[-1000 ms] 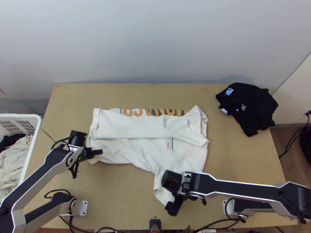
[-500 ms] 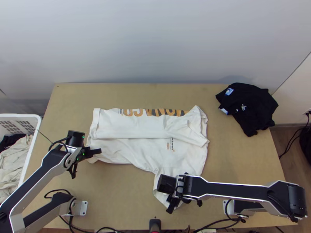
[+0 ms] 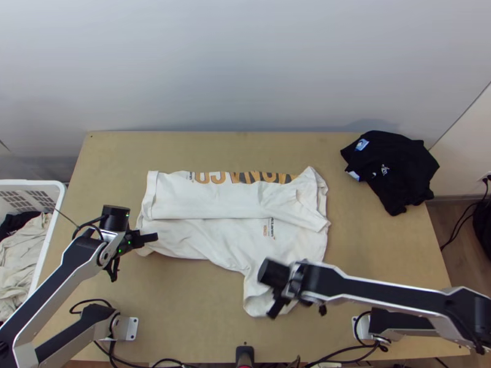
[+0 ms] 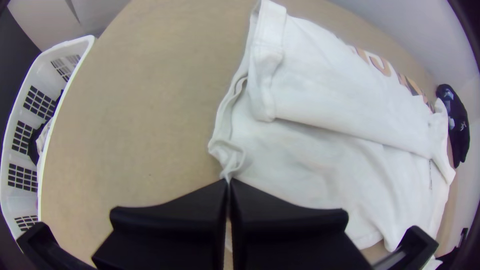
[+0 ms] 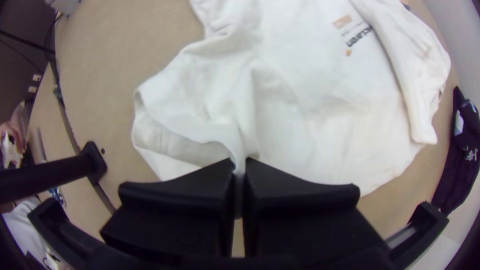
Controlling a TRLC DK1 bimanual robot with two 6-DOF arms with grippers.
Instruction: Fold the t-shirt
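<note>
The white t-shirt (image 3: 227, 230) lies across the middle of the table, its far side folded over lengthwise with part of the printed lettering showing at the far edge. At its left end my left gripper (image 3: 150, 237) is low by the hem; in the left wrist view the left gripper (image 4: 228, 185) is shut on the hem's bunched corner. My right gripper (image 3: 277, 306) is over the near sleeve; in the right wrist view the right gripper (image 5: 240, 167) is shut on the sleeve's edge, which runs between its fingers, and the cloth there is raised in folds.
A black garment (image 3: 393, 165) lies bunched at the table's far right. A white basket (image 3: 54, 230) with clothes stands left of the table. A dark post (image 3: 245, 354) is at the near edge.
The right gripper has moved up the picture, and the near sleeve's edge has come with it. My left gripper has shifted slightly to the left.
</note>
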